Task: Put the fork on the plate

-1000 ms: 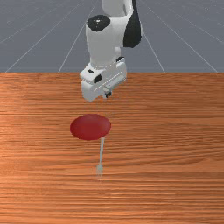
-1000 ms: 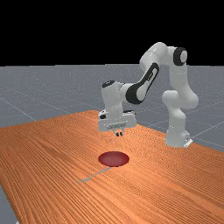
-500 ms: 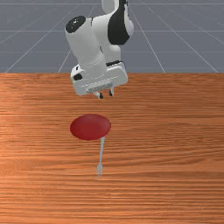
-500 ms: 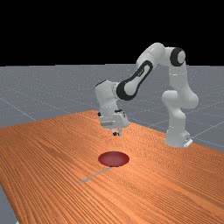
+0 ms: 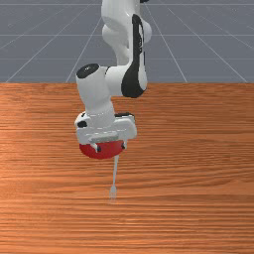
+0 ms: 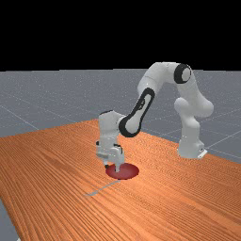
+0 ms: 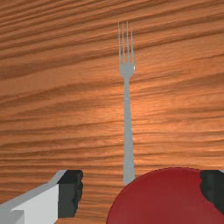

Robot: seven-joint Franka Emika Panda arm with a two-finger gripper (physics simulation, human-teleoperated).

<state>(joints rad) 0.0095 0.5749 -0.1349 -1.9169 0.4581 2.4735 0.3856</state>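
The tool (image 5: 111,146) is open: its two fingers (image 7: 70,192) stand well apart, with nothing gripped between them. It points downward at the end of the white hand (image 5: 104,130), over the region of the red plate (image 5: 108,152). How much air is under the tips, I cannot tell. In the front view, the hand covers the far part of this plate, and its near part shows below the fingers.

The plate is round and dark red, and it rests on the worktop (image 5: 198,173), which is of orange-brown wood.

The fork (image 7: 127,109) lies flat on the worktop, beside the plate. The end of its handle (image 7: 128,148) is right at the plate's rim; if the two are touching, I cannot say with certainty. The tines (image 7: 125,48) point away from the plate. In the front view the fork extends from the rim toward the near side, and in the far view it goes toward the left and nearer to me.

Farther out, the arm (image 6: 146,101) bends over the worktop, and its base (image 6: 190,148) stands at the far view's right. Behind is a grey floor (image 6: 47,94) with thin pale lines.
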